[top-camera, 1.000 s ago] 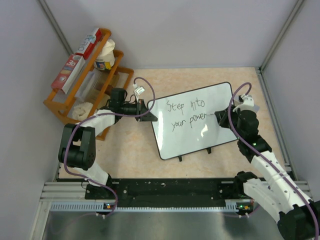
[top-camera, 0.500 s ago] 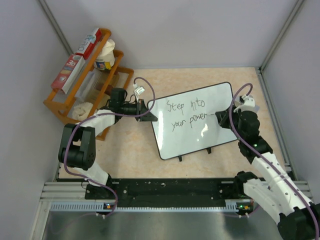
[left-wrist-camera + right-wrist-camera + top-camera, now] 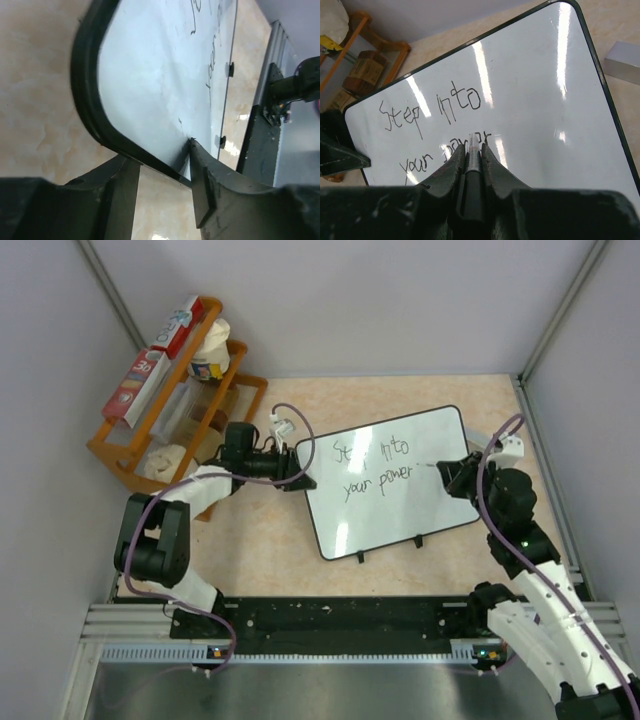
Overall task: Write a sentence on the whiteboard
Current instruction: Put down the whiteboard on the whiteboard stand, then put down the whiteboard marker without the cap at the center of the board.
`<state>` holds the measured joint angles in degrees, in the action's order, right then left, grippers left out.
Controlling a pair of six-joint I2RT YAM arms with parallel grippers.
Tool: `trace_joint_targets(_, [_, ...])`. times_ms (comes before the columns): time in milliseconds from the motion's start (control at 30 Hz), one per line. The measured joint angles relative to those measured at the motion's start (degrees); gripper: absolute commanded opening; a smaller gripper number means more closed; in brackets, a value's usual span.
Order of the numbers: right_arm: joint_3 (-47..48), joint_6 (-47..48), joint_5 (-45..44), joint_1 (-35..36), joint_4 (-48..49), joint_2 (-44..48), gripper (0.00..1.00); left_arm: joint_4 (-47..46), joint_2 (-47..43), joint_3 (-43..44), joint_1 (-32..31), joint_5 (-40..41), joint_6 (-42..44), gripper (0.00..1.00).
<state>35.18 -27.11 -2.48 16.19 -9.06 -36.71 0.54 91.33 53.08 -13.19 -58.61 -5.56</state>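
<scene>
The whiteboard (image 3: 400, 510) lies on the table with the sentence (image 3: 375, 468) "Step into your power" on it in two lines. My left gripper (image 3: 300, 478) is at the board's left corner. In the left wrist view its jaws (image 3: 160, 152) stand apart astride the black rim of the board (image 3: 150, 75), and one fingertip (image 3: 194, 147) touches the white face. My right gripper (image 3: 452, 472) is shut on a dark marker (image 3: 472, 160). The marker's tip points at the end of "power" on the board (image 3: 540, 100). I cannot tell whether the tip touches the board.
An orange wooden rack (image 3: 170, 410) with boxes and a cup stands at the back left, close behind the left arm. A small grey flat bar (image 3: 622, 67) lies on the table off the board's right edge. Grey walls close in both sides.
My right gripper has risen a little with the marker, its tip still at the end of the last word. My left arm has shifted a little at the board's corner, and the board has turned slightly.
</scene>
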Motion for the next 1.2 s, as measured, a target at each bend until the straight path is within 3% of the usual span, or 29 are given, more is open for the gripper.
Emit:
trace_joint_targets(167, [0.22,-0.09,0.7,0.0,-0.96,1.09,0.0,0.74,-2.49,-3.43,-1.44,6.14,2.64,0.72])
trace_joint_targets(200, [0.22,-0.11,0.85,0.0,-1.16,1.2,0.0,0.79,-3.39,-4.0,-1.49,7.28,2.64,0.89])
trace_joint_targets(233, [0.2,-0.15,1.05,0.0,-1.46,1.33,0.0,0.76,-4.44,-4.5,-1.49,8.41,2.62,0.97])
trace_joint_targets(267, [0.2,-0.17,1.22,0.0,-1.73,1.51,0.0,0.68,-5.73,-4.92,-1.49,9.53,2.69,0.99])
trace_joint_targets(800, [0.09,-3.61,7.67,-0.13,-4.44,5.33,0.0,-0.24,-31.28,-11.04,-1.46,25.59,-4.35,0.99])
trace_joint_targets(1200, [-7.23,-13.11,21.77,-0.24,-5.79,9.81,0.0,7.69,-45.53,-11.08,-1.46,38.99,-10.29,0.99])
